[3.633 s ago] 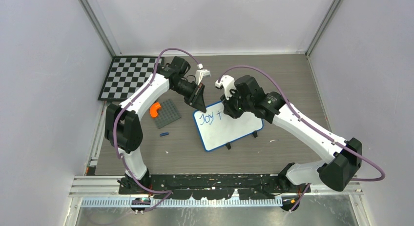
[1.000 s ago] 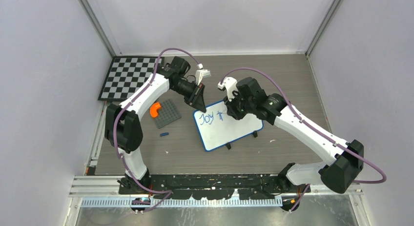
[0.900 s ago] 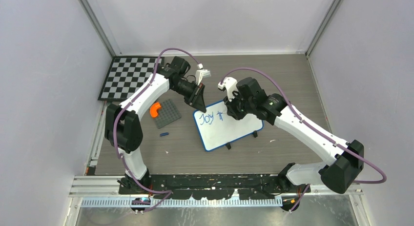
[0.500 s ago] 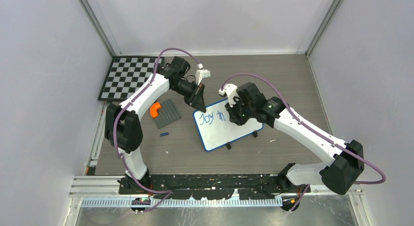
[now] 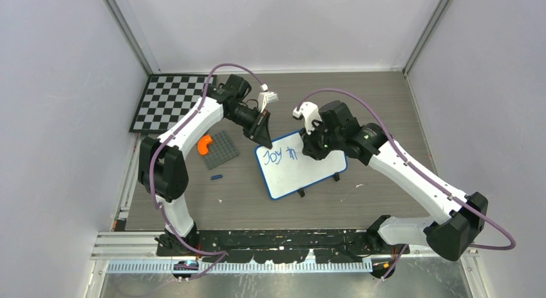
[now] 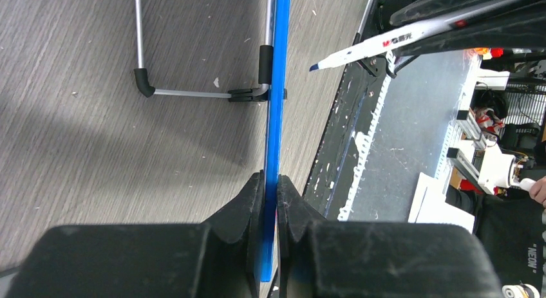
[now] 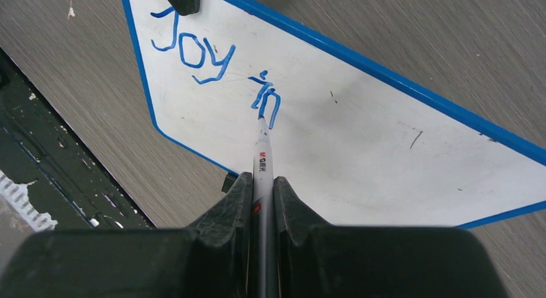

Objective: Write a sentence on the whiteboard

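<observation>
The blue-framed whiteboard (image 5: 299, 172) lies mid-table, also in the right wrist view (image 7: 360, 137). Blue writing (image 7: 219, 73) on it reads "Joy in" on one line; it shows from above too (image 5: 281, 155). My left gripper (image 6: 271, 182) is shut on the board's blue frame edge (image 6: 279, 85) at its far left corner (image 5: 263, 138). My right gripper (image 7: 262, 182) is shut on a white marker (image 7: 261, 153), its tip just off the board below the "in". The marker also shows in the left wrist view (image 6: 380, 46). The right gripper sits over the board's far edge (image 5: 317, 145).
A checkerboard (image 5: 169, 102) lies at the far left. A grey studded plate (image 5: 221, 149) with an orange piece (image 5: 204, 143) sits left of the board. A small blue marker cap (image 5: 216, 177) lies on the table near it. The board's black feet show at its near edge.
The writing has grown from "Joy" plus a first stroke to "Joy in". My right gripper has shifted a little right along the board. The left arm has not moved.
</observation>
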`<state>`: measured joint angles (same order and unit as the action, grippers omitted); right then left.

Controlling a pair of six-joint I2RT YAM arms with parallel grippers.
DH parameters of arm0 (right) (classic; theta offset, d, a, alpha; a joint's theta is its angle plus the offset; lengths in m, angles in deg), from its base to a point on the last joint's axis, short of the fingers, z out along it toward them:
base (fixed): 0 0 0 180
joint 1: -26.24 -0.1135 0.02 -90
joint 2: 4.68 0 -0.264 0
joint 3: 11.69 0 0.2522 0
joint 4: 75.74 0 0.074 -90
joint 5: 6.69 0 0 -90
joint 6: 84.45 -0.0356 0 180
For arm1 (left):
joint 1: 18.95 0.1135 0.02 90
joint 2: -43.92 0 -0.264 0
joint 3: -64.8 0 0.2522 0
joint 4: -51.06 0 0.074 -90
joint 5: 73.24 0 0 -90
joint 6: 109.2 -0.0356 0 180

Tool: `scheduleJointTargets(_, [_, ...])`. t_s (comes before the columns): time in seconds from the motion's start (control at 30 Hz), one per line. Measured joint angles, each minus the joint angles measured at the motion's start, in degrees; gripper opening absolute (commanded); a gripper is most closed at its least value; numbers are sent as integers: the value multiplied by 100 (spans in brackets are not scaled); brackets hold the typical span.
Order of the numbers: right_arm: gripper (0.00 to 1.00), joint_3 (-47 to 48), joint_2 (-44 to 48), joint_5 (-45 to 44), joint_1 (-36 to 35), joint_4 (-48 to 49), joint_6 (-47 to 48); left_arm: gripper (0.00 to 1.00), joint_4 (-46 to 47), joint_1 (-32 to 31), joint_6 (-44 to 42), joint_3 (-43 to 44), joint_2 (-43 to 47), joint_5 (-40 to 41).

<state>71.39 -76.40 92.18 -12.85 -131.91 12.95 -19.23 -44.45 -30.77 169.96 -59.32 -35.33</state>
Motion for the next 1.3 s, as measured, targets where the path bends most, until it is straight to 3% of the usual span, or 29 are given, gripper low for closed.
scheduleJointTargets(0.53, [0, -2, 369, 643, 896, -170, -249, 0, -4, 0, -90, 0, 0, -4])
scheduleJointTargets(1.3, [0, -271, 190, 271, 763, 223, -380, 0, -4, -4, -85, -2, 0, -20])
